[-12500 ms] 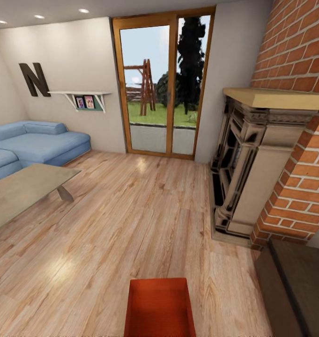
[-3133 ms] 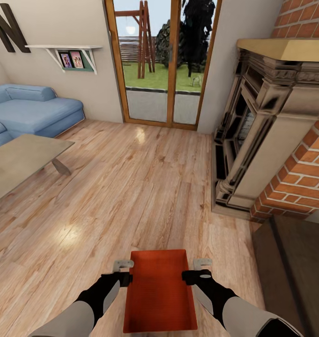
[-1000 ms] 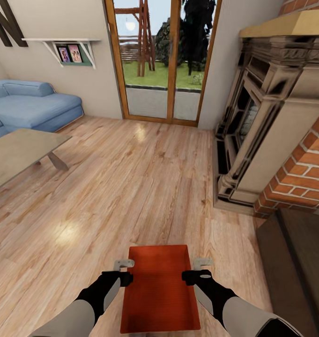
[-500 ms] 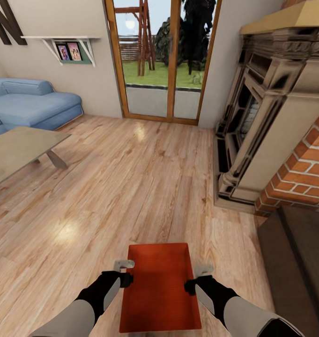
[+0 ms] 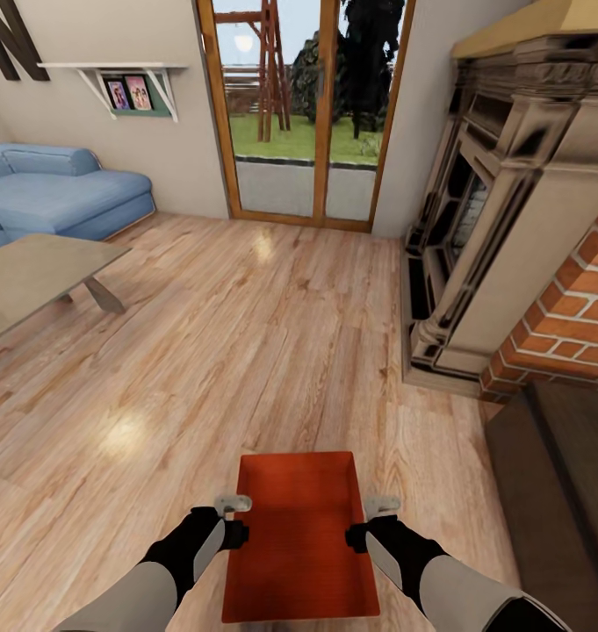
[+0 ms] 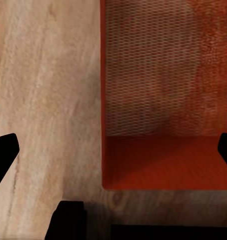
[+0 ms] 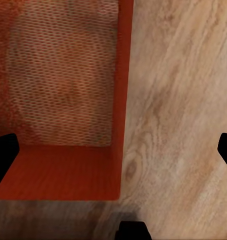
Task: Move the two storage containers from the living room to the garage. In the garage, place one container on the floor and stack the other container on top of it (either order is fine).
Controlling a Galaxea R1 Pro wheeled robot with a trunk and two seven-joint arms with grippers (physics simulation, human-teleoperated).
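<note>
One orange-red storage container [image 5: 300,534] is lying on the light wood plank floor [image 5: 246,351] of the living room, directly in front of me, its open top facing up. My head view is giving me the wider room: the blue sofa [image 5: 57,189] at the far left, a low coffee table [image 5: 35,276] in front of it, the glazed door [image 5: 309,105] ahead and the brick-and-stone fireplace [image 5: 527,219] at the right. My wrist views are giving what the head view is not: the container's mesh-textured bottom and the smooth inner face of a wall.

My left tool [image 5: 233,504] is hanging at the container's left long wall and my right tool [image 5: 382,506] at its right long wall, so the bin is sitting between them. In the left wrist view the container [image 6: 166,95] is lying between my dark fingertips [image 6: 4,150], which are standing wide apart, one over bare floor. The right wrist view is showing the same: container [image 7: 63,100], fingertips [image 7: 3,152] spread wide, gripping nothing.
</note>
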